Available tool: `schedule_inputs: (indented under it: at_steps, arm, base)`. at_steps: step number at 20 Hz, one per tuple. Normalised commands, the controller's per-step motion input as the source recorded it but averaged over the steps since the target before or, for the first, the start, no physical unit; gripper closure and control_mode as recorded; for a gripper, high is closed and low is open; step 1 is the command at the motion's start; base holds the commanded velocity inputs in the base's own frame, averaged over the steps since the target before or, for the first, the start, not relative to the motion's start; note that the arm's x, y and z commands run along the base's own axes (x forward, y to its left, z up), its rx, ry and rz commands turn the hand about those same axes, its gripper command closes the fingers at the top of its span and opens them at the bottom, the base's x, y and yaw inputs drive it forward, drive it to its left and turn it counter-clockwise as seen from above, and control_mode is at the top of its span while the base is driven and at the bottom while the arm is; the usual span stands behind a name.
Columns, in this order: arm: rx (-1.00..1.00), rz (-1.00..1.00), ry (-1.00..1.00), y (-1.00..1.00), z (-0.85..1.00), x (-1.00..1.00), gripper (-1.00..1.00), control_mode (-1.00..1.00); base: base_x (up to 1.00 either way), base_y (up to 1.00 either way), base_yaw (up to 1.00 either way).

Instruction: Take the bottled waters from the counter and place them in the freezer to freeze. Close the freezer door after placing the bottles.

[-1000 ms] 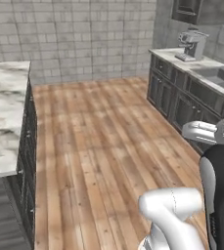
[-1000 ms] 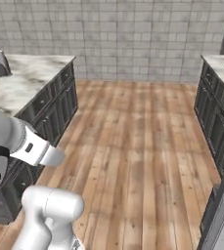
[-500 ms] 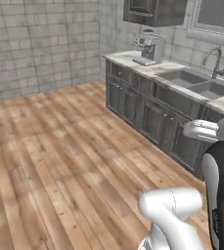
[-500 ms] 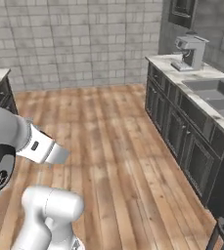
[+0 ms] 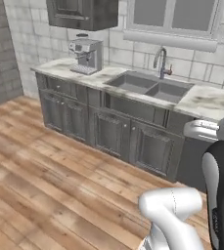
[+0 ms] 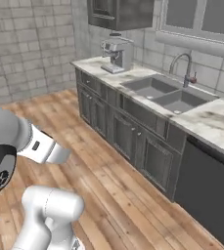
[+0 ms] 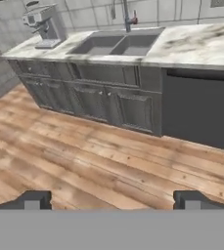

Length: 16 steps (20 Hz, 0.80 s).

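The arm is folded close above the base, its white links low in both base views. The hand (image 7: 111, 200) is held above the wooden floor (image 7: 84, 151) and aimed at the cabinet fronts; its two fingertips stand wide apart with nothing between them. The worktop (image 5: 206, 100) runs along the tiled wall. A sink (image 5: 147, 87) with a tap (image 5: 161, 61) is set into it, and a coffee machine (image 5: 86, 54) stands at its left end. The bottled waters cannot be made out. No legible writing is visible.
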Motion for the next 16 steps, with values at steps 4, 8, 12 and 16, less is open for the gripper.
schedule_inputs:
  at_steps: [4, 8, 12, 16]
  arm:
    - [0.00, 0.00, 0.00, 0.00, 0.00, 0.00, -1.00, 1.00]
    - [0.00, 0.00, 0.00, 0.00, 0.00, 0.00, -1.00, 1.00]
    - [0.00, 0.00, 0.00, 0.00, 0.00, 0.00, -1.00, 1.00]
    - [0.00, 0.00, 0.00, 0.00, 0.00, 0.00, -1.00, 1.00]
  base:
    - [0.89, 0.40, -0.72]
    - [0.73, 0.13, -0.75]
    - [0.69, -0.02, -0.67]
    - [0.82, -0.02, -0.55]
